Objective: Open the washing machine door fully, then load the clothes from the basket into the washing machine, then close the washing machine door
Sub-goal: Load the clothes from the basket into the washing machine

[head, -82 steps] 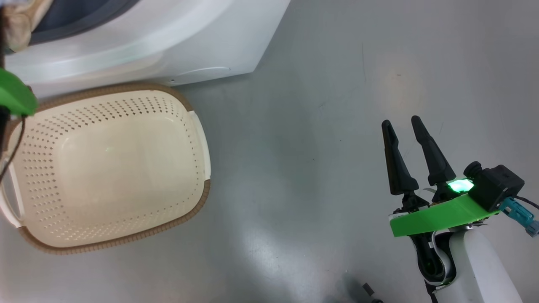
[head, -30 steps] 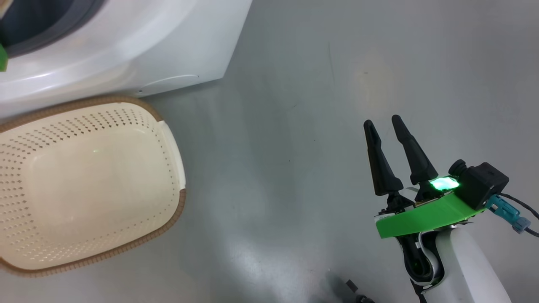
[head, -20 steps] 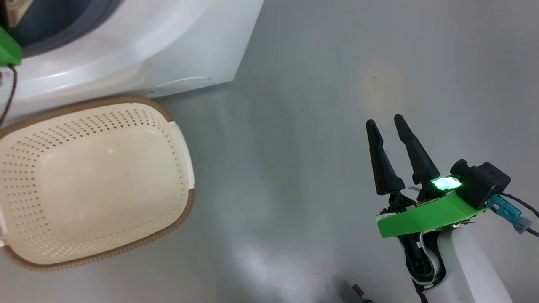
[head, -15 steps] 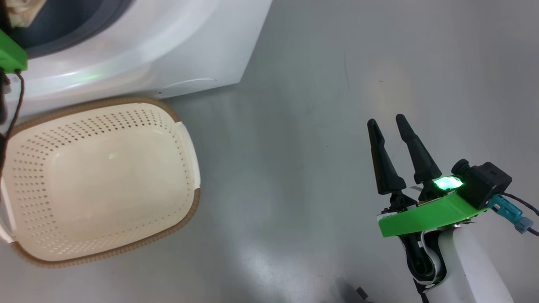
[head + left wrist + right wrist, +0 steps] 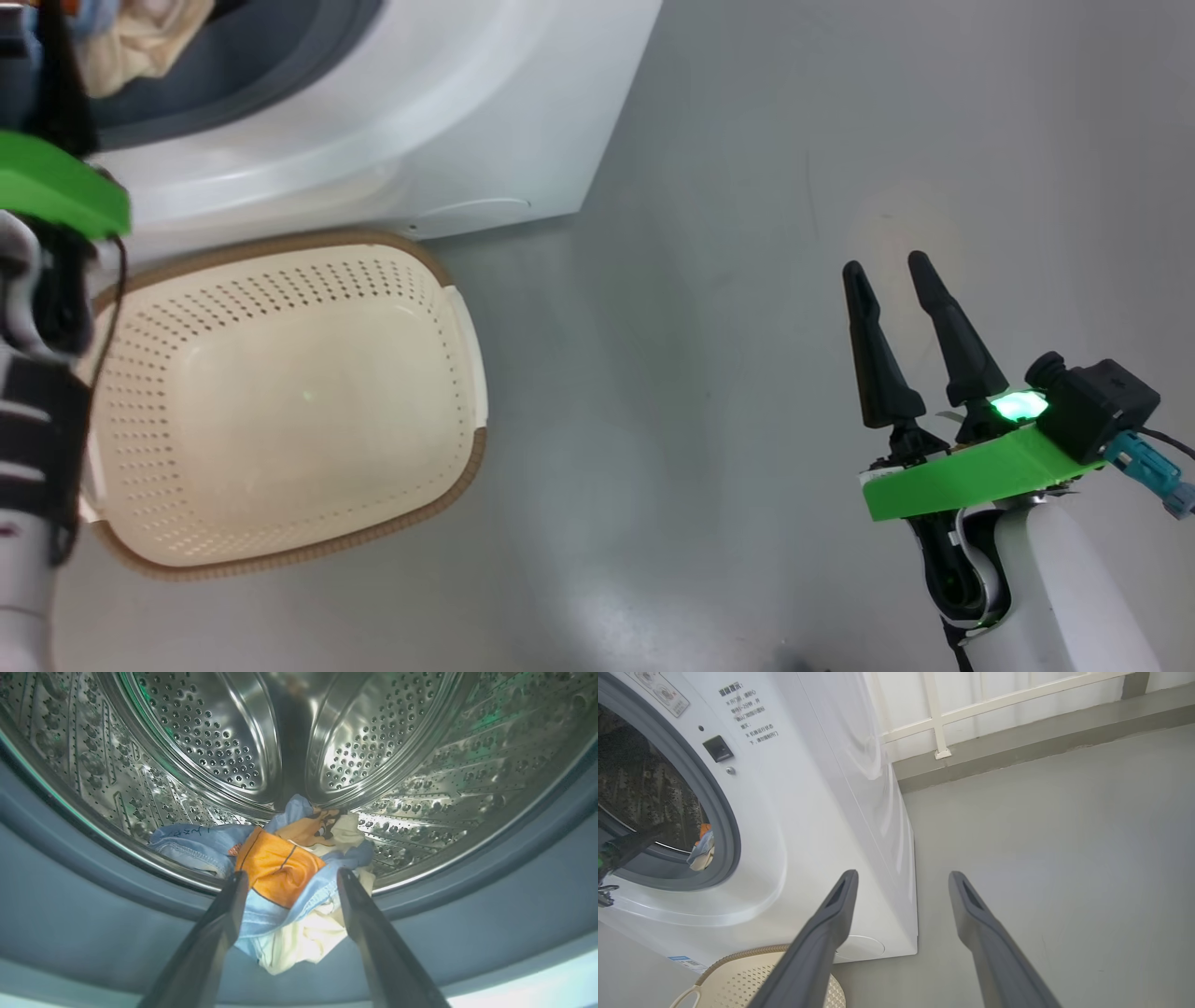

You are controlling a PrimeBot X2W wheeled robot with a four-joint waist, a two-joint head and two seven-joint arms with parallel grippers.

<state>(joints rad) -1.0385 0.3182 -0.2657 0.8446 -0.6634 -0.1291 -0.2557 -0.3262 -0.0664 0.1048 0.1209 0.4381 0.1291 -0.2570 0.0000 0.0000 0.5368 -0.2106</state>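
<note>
The left gripper [image 5: 292,875] stands wide and grips nothing. Its fingers [image 5: 224,914] are either side of the clothes [image 5: 289,919], which lie heaped at the drum's [image 5: 210,742] front edge and spill onto the gasket [image 5: 93,905]. That overhang is the risk: a withdrawing finger could snag the cloth and drag it out, or the door could later pinch it. The left arm reaches into the washer's [image 5: 420,112] mouth. The right gripper [image 5: 885,266], also wide, hovers over the floor [image 5: 700,373], well apart from the basket [image 5: 280,245] at the washer's front.
</note>
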